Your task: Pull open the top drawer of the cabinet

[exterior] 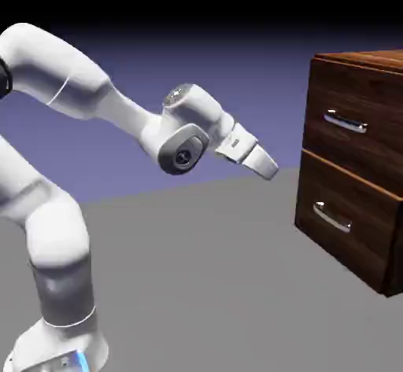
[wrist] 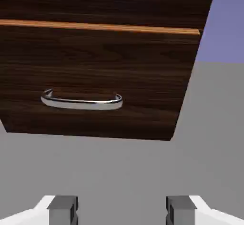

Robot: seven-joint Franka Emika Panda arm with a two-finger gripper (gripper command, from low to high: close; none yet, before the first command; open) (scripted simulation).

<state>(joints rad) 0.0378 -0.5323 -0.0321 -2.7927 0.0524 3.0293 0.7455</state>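
The dark wood-grain cabinet point(exterior: 376, 58) stands at the exterior view's right, both drawers shut. The top drawer point(exterior: 370, 99) carries a silver bar handle point(exterior: 345, 123). My gripper point(exterior: 270, 169) hangs in the air to the left of the cabinet, well short of it and about level with the seam between the drawers. In the hand view my gripper point(wrist: 121, 212) is open, its fingertips point(wrist: 63, 210) far apart with only grey table between them. That view shows only a strip of the top drawer point(wrist: 105, 0) along its upper edge; its handle is out of frame there.
The lower drawer point(exterior: 362, 205) with its own silver handle point(exterior: 331, 218) sits under the top one and takes up the upper left of the hand view, where the lower handle point(wrist: 81, 101) lies left of centre. Grey table point(exterior: 197, 268) stretches between arm and cabinet.
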